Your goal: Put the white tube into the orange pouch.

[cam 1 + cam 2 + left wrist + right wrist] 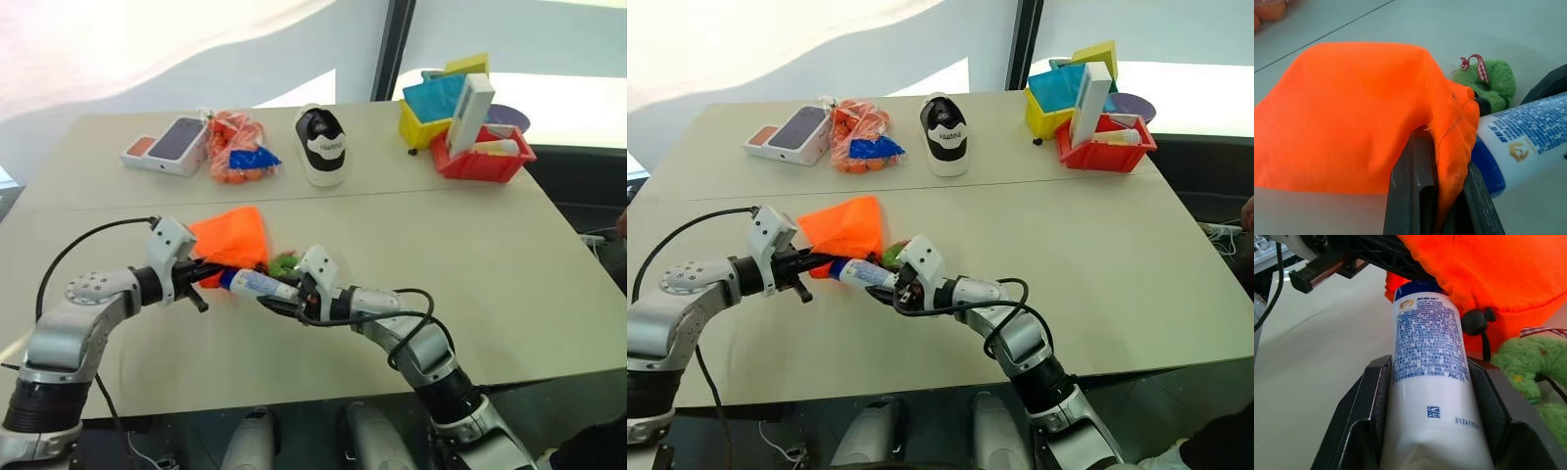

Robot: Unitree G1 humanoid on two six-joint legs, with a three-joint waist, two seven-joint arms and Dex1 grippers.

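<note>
Left gripper (201, 277) is clamping fully shut on the rim fabric of the orange pouch (233, 239), with the cloth bunching between its two fingers (1410, 196) in the left wrist view. The pouch is lying on the table (490, 264), near the middle and toward the near edge, its mouth end lifted by the grip.

Right gripper (277, 297) is gripping the white tube (257, 284), jaws partway apart with the tube body pressed between them. The tube is being held roughly level above the table, its blue cap end pointing at the pouch mouth and touching the orange fabric. The right wrist view shows the cap just under the fabric edge; whether it is inside the opening cannot be told.

A green plush item (1488, 81) is lying just beside the pouch.

Along the far edge: a phone box (167, 145), a net bag of orange items (238, 149), a shoe (321, 145), and at the far right corner a yellow bin (423, 125) and a red bin (485, 162).
</note>
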